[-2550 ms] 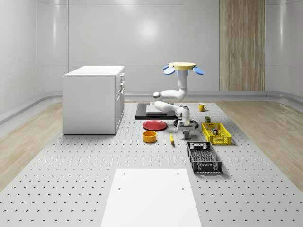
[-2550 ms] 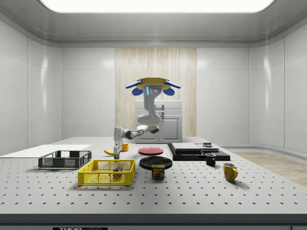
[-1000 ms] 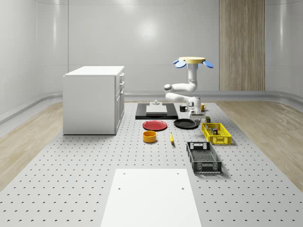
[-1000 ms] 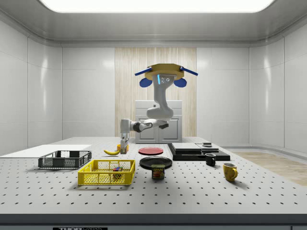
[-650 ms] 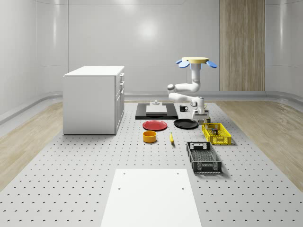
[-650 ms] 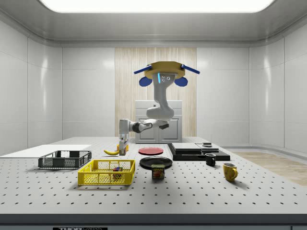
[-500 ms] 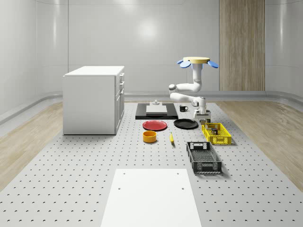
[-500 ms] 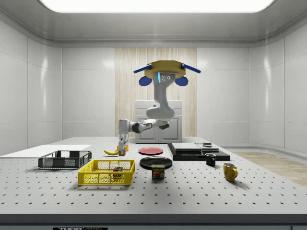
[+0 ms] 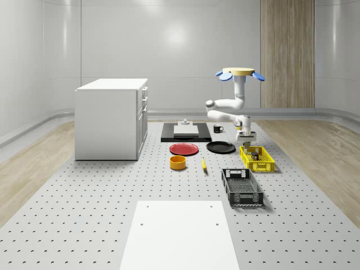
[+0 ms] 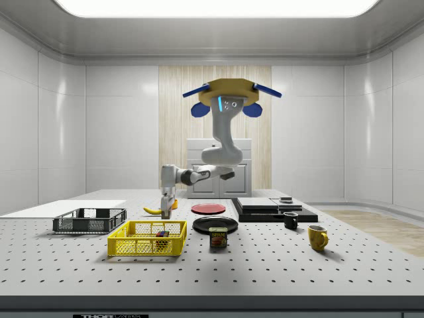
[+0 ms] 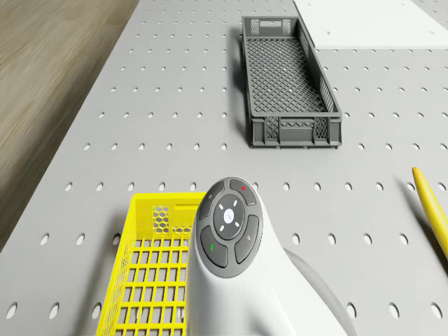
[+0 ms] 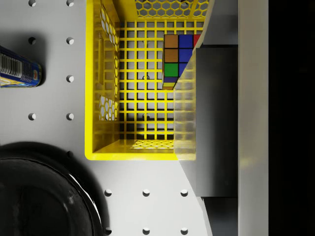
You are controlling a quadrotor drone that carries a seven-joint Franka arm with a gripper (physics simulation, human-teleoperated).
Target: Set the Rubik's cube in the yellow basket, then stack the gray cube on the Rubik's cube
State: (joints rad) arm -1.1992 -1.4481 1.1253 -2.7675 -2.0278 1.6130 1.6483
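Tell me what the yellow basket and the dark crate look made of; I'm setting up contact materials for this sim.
The yellow basket looks like moulded plastic with a slight sheen: one even colour, with a square-grid floor and honeycomb cut-outs in its walls. The dark crate also looks like moulded plastic, matte dark gray, with fine mesh walls and floor. As renders, both leave coated wire possible.

Legible text: "SPAM" on the can (image 10: 218, 236) (standing right of the yellow basket (image 10: 147, 238) in the side view); remaining label print unreadable.
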